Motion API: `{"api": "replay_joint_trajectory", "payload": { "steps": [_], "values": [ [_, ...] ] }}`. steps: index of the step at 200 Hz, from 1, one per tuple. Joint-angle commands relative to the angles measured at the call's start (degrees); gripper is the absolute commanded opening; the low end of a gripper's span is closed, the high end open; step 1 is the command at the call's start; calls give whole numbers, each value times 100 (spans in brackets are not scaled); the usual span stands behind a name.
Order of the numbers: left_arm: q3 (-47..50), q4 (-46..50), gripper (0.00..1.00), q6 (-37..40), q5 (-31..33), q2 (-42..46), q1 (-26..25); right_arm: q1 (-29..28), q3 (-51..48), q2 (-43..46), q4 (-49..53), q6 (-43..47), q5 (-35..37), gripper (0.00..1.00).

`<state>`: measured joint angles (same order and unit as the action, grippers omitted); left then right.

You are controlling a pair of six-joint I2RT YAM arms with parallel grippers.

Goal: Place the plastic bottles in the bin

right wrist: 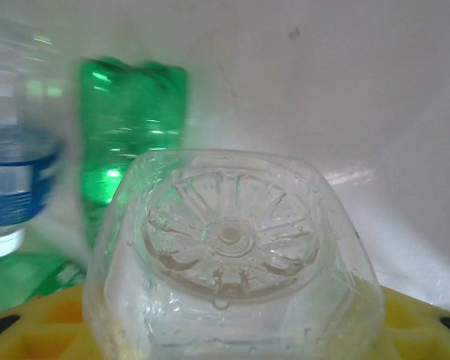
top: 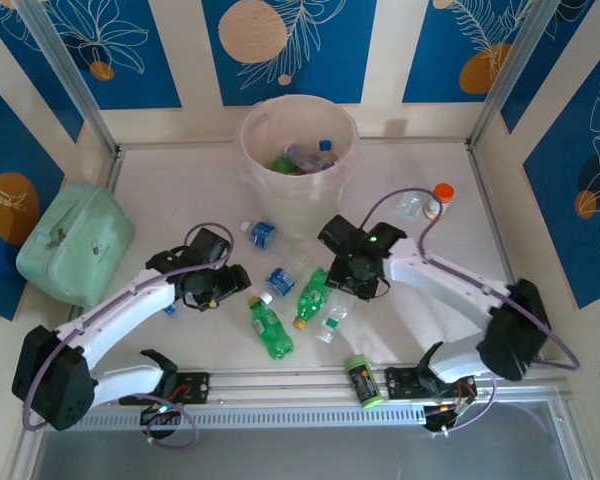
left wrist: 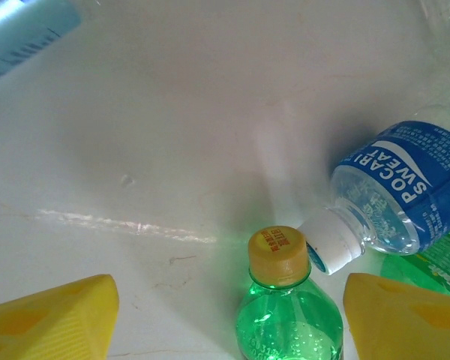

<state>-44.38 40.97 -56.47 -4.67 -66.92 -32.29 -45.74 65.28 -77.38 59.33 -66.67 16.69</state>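
- Top external: bin [top: 252,165] at far side of desk [top: 170,190], some bottles inside; several plastic bottles [top: 270,328] loose between arms.
- Left wrist: left jaws wide apart, holding nothing; yellow-capped green bottle [left wrist: 285,319] between, untouched.
- Right wrist: right jaws clamped on clear bottle [right wrist: 229,247], base toward lens.

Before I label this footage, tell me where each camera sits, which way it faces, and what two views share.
Top: above and behind the bases, looking down on the table and bin; left arm and right arm show.
Left wrist: faces down at a green bottle and blue-labelled bottle; the open left gripper shows.
Right wrist: looks past the right gripper at the base of the clear bottle it holds.
Shared: top and left wrist both see the blue-labelled bottle.
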Motion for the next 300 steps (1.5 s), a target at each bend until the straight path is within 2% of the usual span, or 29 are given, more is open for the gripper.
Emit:
{"api": "replay_joint_trajectory", "payload": {
  "steps": [1, 31, 51, 81, 126, 163, 241, 250, 277, 300],
  "values": [
    [35, -157, 77, -212, -106, -100, -100, 28, 518, 672, 108, 454, 403, 44],
    [19, -239, 77, -268, -87, -80, -128, 309, 1265, 1109, -507, 1290, 150, 44],
    [-9, -239, 76, -270, -79, -64, -128, 751, 1867, 1046, -971, 1735, -448, 44],
    [-185, -200, 76, -175, 4, 24, -128, 1372, 2965, 527, -1470, 2069, -1342, 44],
    [-560, -2, 78, 118, 355, 319, -110, 1809, 4528, -580, -1755, 2195, -1829, 44],
    [-923, 345, 79, 338, 716, 483, -53, 2247, 5001, -1235, -2037, 2075, -2305, 44],
    [-844, 394, 79, 268, 691, 583, 4, 2570, 5842, -2628, -1952, 1961, -2638, 45],
    [-844, 432, 79, 277, 723, 591, 6, 2565, 6014, -2820, -1857, 1981, -2644, 49],
    [-876, 639, 83, 327, 975, 625, 132, 2552, 6421, -3197, -1560, 2040, -2592, 69],
    [-949, 895, 87, 436, 1153, 692, 489, 2502, 6504, -3195, -1475, 2109, -2505, 74]
  ]
}}
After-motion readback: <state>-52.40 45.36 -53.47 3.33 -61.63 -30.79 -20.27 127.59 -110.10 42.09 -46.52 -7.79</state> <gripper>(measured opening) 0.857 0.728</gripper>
